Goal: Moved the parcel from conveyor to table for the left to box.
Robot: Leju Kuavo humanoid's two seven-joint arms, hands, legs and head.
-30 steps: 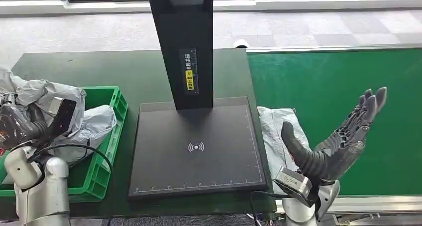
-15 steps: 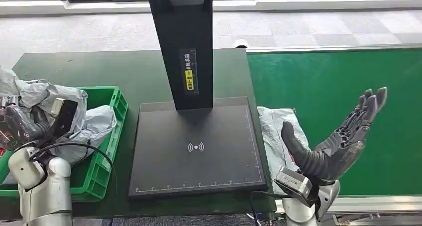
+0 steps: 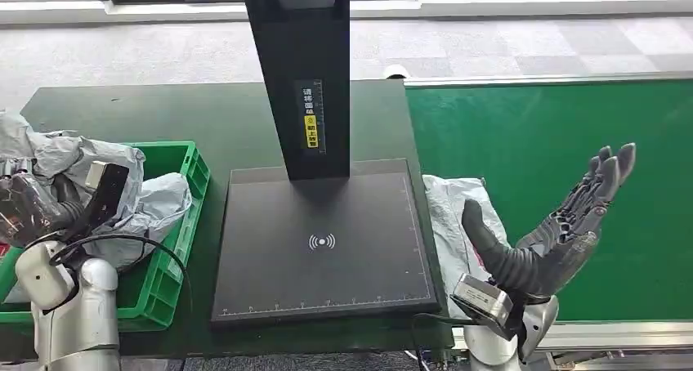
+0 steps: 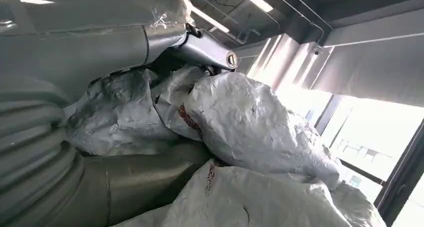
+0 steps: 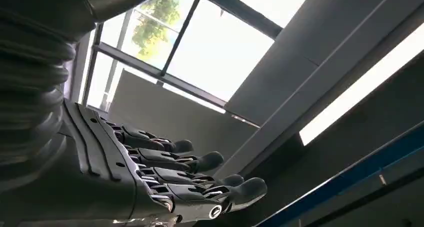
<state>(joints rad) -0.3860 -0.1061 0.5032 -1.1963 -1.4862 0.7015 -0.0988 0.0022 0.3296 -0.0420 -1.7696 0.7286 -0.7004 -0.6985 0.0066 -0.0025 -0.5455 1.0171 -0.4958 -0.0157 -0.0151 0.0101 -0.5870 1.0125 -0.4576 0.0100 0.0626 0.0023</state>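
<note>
My left hand (image 3: 33,212) grips a crumpled grey plastic parcel (image 3: 78,154) over the left end of the green box (image 3: 186,216). In the left wrist view the parcel (image 4: 250,122) bulges over the thick grey thumb (image 4: 145,177). A second grey parcel (image 3: 448,216) lies flat at the near left edge of the green conveyor (image 3: 556,134), beside the table. My right hand (image 3: 556,232) hovers just right of it, open, fingers stretched out and nothing in it; the right wrist view shows the fingers (image 5: 190,182) straight.
A black scanning plate (image 3: 323,240) with a tall black post (image 3: 298,69) takes up the middle of the dark table (image 3: 163,113). Another grey bag (image 3: 159,201) lies inside the green box. The conveyor's metal rail (image 3: 621,334) runs along its near edge.
My left hand with its parcel has shifted very slightly over the box. The right hand and the parcel on the conveyor have stayed put.
</note>
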